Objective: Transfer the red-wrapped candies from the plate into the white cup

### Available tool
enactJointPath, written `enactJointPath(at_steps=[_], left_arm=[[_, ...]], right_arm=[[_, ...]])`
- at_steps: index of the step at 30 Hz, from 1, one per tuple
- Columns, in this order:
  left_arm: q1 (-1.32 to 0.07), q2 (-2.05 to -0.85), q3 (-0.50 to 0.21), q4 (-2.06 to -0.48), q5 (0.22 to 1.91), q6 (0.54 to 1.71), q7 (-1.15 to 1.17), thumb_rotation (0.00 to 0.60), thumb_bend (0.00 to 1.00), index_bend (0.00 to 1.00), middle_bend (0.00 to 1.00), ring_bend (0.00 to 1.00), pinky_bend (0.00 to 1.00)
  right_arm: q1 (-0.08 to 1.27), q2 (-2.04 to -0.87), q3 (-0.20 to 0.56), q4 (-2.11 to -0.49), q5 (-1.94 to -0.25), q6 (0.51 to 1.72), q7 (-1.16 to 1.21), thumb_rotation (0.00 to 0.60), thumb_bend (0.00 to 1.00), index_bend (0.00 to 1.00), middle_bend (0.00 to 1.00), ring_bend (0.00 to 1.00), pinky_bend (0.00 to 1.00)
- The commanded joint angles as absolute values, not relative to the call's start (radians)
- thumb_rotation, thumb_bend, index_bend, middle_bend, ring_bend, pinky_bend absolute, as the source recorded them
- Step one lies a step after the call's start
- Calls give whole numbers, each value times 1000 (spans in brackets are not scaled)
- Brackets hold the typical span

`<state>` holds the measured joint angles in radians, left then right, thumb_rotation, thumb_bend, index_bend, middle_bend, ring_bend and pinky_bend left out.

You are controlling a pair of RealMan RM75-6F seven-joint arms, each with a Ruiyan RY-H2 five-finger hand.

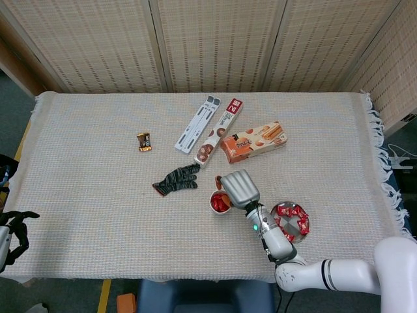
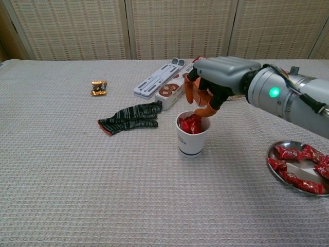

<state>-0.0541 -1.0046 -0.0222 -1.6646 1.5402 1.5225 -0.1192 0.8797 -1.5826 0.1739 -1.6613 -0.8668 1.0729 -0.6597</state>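
The white cup (image 1: 219, 203) (image 2: 193, 139) stands near the table's middle with red-wrapped candies (image 2: 190, 124) heaped inside it. My right hand (image 1: 239, 188) (image 2: 216, 77) hovers just above the cup's far right rim, fingers (image 2: 198, 100) apart and pointing down, nothing between them. The metal plate (image 1: 281, 229) (image 2: 272, 154) lies to the right, near the front edge, holding several more red candies (image 1: 293, 215) (image 2: 298, 177). My left hand (image 1: 13, 231) hangs off the table's near left corner, holding nothing.
A dark knit glove (image 1: 177, 179) (image 2: 131, 117) lies just left of the cup. Behind it are a long white biscuit box (image 1: 218, 132), a white-grey strip package (image 1: 197, 124) and an orange cookie box (image 1: 253, 141). A brown-wrapped candy (image 1: 144, 141) (image 2: 98, 87) sits far left.
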Motion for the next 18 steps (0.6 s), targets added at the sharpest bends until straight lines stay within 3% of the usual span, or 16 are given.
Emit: enactJointPath(at_steps=[1, 9, 18], left_arm=[[-54, -1004, -23, -1665, 1539, 1522, -118, 600, 417, 345, 243, 274, 277], [-53, -1004, -25, -1663, 1537, 1525, -124, 600, 417, 345, 243, 274, 277], [-54, -1006, -25, -1666, 1534, 1521, -111, 600, 417, 345, 243, 274, 277]], right_arm=[[876, -1576, 172, -1661, -873, 1067, -650, 600, 203, 480, 817, 790, 998], [835, -1503, 139, -1740, -928, 1104, -641, 600, 167, 437, 816, 786, 998], [685, -1317, -33, -1800, -1002, 1137, -588, 600, 114, 411, 816, 782, 998]])
